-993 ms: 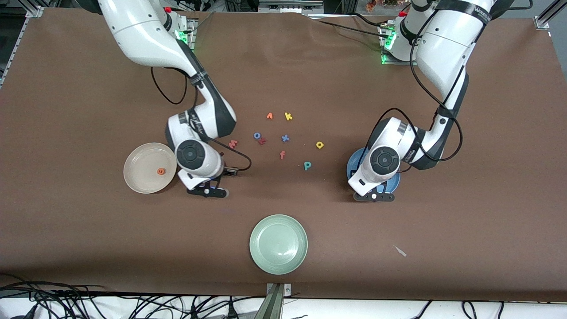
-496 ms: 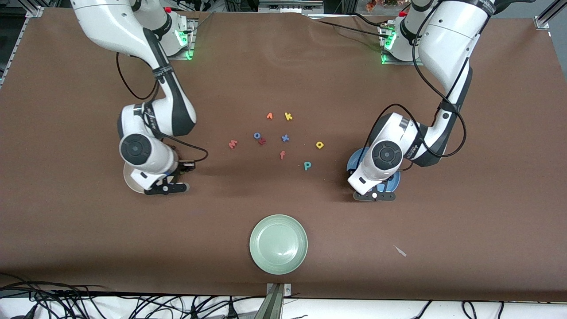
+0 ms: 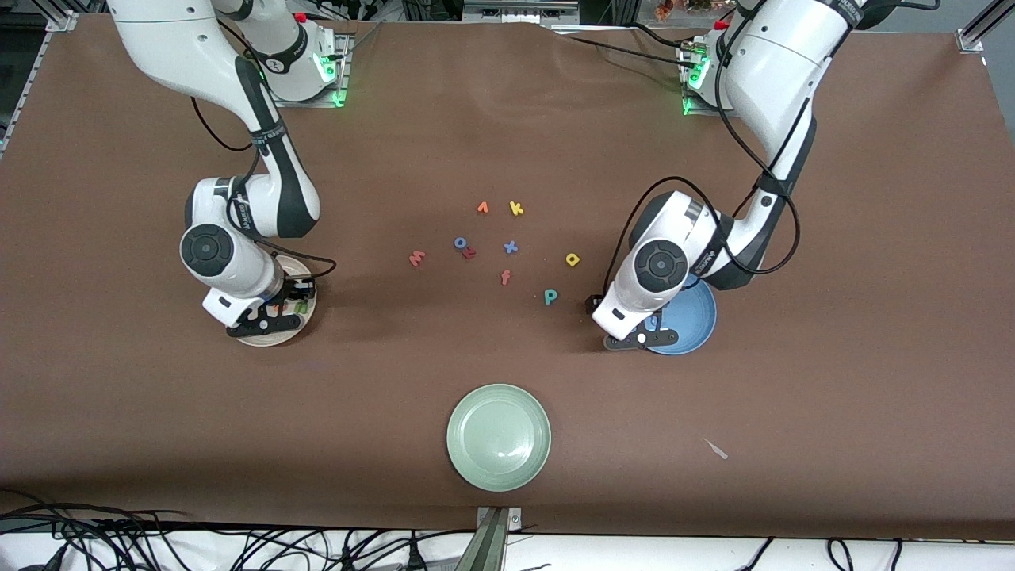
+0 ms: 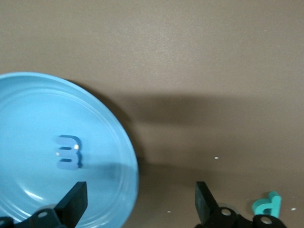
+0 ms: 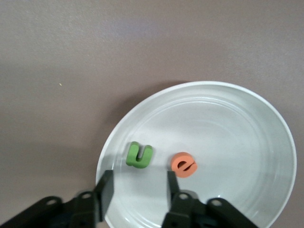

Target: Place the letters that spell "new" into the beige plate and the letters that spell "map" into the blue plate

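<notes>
The green "n" (image 5: 138, 155) and orange "e" (image 5: 184, 164) lie in the beige plate (image 5: 228, 123). My right gripper (image 5: 139, 185) hangs over that plate (image 3: 308, 287), open, with nothing between its fingers. A periwinkle "m" (image 4: 69, 152) lies in the blue plate (image 4: 28, 118). Over the rim of this plate (image 3: 690, 327) my left gripper (image 4: 141, 192) stands open and empty. The red-pink "w" (image 3: 417, 258), yellow "a" (image 3: 572, 258) and teal "p" (image 3: 550, 296) lie on the table between the plates.
A pale green plate (image 3: 498, 437) sits nearest the front camera. Among the loose letters are a yellow "k" (image 3: 516, 208), blue "o" (image 3: 460, 243), blue "x" (image 3: 511, 247) and orange "f" (image 3: 505, 277). A small scrap (image 3: 716, 449) lies toward the left arm's end.
My right gripper moved from just beside the beige plate to over it and opened; the "n" now lies there. My left gripper opened and shifted toward the blue plate's rim.
</notes>
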`<state>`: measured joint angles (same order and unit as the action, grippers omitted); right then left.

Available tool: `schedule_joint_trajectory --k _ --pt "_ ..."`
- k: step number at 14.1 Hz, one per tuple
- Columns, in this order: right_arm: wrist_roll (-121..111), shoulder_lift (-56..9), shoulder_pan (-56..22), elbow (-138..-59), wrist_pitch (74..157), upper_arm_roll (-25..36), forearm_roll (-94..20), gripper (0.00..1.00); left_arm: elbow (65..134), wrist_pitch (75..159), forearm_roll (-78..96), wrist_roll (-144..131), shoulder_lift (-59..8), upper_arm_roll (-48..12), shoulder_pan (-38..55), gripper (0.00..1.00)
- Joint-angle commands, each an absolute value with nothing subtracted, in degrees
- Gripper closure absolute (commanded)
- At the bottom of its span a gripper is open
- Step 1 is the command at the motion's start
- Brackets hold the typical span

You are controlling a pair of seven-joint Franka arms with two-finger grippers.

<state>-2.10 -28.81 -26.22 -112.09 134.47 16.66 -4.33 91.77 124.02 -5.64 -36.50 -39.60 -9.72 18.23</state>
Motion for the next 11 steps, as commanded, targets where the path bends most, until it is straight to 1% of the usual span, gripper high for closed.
schedule_joint_trajectory --k 1,5,8,10,11 --pt "3.0 -25.4 -26.5 -112.3 130.4 14.5 -6.0 0.0 89.6 123.9 -3.6 -38.7 -40.9 -9.4 19.8 0.0" --pt "26.0 -23.3 -26.5 -112.7 129.6 6.2 -6.3 0.0 88.6 124.0 -3.6 -39.8 -41.5 -9.4 21.4 0.0" --pt "42.8 -22.6 -26.6 -114.1 131.1 0.9 -6.3 0.0 87.3 123.9 -3.6 -39.8 -41.9 -9.4 21.4 0.0" --pt "49.5 -22.6 -26.7 -117.1 136.8 -1.8 -6.2 0.0 87.2 124.0 -3.6 -39.8 -42.0 -9.4 21.4 0.0" --pt "51.3 -22.7 -26.8 -120.1 142.0 -2.7 -6.2 0.0 87.2 123.9 -3.6 -39.7 -42.0 -9.4 21.4 0.0"
